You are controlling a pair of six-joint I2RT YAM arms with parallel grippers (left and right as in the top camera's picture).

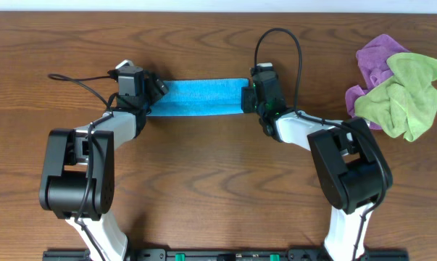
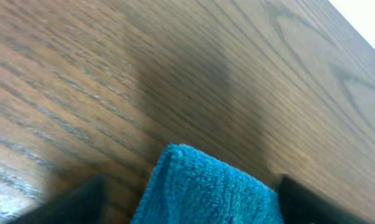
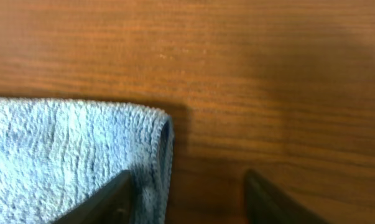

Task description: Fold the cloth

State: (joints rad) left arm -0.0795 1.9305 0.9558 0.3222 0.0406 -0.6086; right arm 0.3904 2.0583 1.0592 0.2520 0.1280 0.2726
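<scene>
The blue cloth (image 1: 200,98) lies flat on the wooden table as a long strip folded lengthwise. My left gripper (image 1: 154,93) is at its left end. In the left wrist view the cloth's end (image 2: 206,186) sits between the spread fingers of the left gripper (image 2: 190,208), with a small gap beside the left finger. My right gripper (image 1: 247,98) is at the strip's right end. In the right wrist view the right gripper (image 3: 187,199) is open: one finger is over the cloth's corner (image 3: 69,155) and the other is over bare wood.
A crumpled purple cloth (image 1: 377,58) and a green cloth (image 1: 406,94) lie in a heap at the table's right. Black cables (image 1: 280,40) loop behind both wrists. The table's far edge (image 1: 218,6) is close behind the strip.
</scene>
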